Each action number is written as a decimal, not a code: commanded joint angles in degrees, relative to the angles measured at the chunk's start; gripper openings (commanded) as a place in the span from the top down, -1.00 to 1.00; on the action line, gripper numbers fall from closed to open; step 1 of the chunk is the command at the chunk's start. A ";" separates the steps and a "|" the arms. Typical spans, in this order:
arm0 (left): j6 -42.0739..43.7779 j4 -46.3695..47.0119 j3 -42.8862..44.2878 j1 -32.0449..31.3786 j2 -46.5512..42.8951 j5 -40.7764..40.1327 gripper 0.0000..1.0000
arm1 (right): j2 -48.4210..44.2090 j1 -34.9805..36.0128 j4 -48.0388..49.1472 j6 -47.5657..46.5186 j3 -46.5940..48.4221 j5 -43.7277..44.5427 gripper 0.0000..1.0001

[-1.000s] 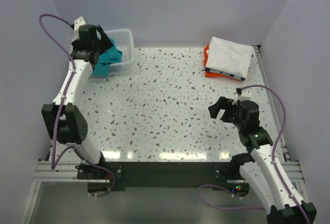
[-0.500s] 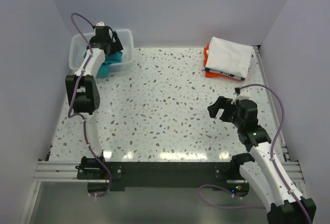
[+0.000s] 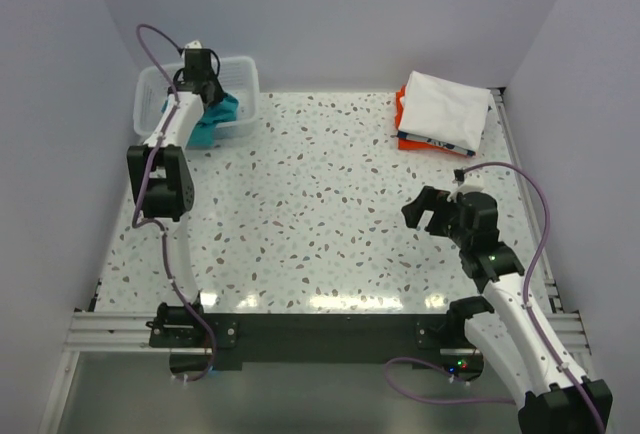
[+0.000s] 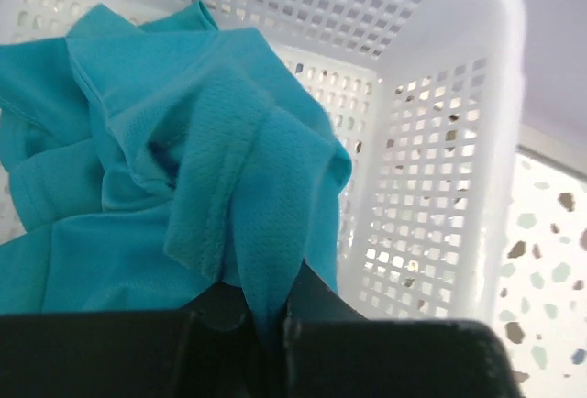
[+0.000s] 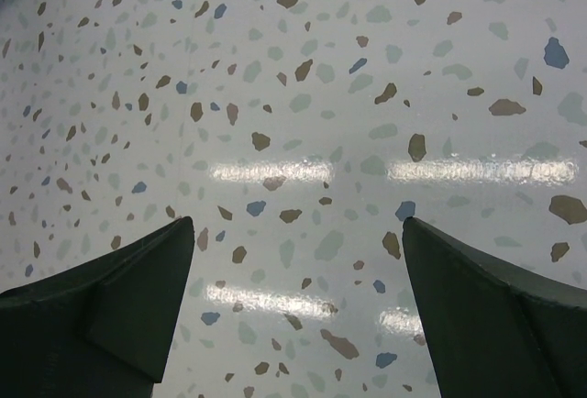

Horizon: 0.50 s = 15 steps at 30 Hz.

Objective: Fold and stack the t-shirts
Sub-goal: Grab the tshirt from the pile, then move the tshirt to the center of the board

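A crumpled teal t-shirt (image 4: 174, 169) lies in the white slatted basket (image 4: 440, 141) at the table's far left, part of it spilling over the basket's front (image 3: 208, 132). My left gripper (image 4: 268, 311) is shut on a fold of that teal cloth; in the top view the left gripper (image 3: 212, 92) sits over the basket (image 3: 245, 79). A folded stack of t-shirts (image 3: 443, 112), white on top with orange and a dark edge beneath, rests at the far right. My right gripper (image 5: 295, 260) hangs open above bare tabletop, seen from above as the right gripper (image 3: 425, 210) at the right middle.
The speckled table (image 3: 320, 204) stretches between basket and stack. Plain walls close in the left, back and right sides. A black rail (image 3: 320, 332) carries both arm bases along the near edge.
The left arm swung in from the left and reached into the basket, then its jaws closed on the teal cloth. The right arm has barely moved.
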 commanded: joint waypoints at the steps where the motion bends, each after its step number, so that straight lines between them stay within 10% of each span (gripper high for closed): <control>1: -1.70 3.17 1.80 0.47 -9.35 -1.08 1.00 | -0.46 -0.19 2.91 0.21 -0.59 -0.69 -0.98; 15: -8.47 7.39 -1.55 0.21 -30.45 8.33 1.00 | -2.75 -0.19 2.83 0.65 -1.38 -2.10 -0.98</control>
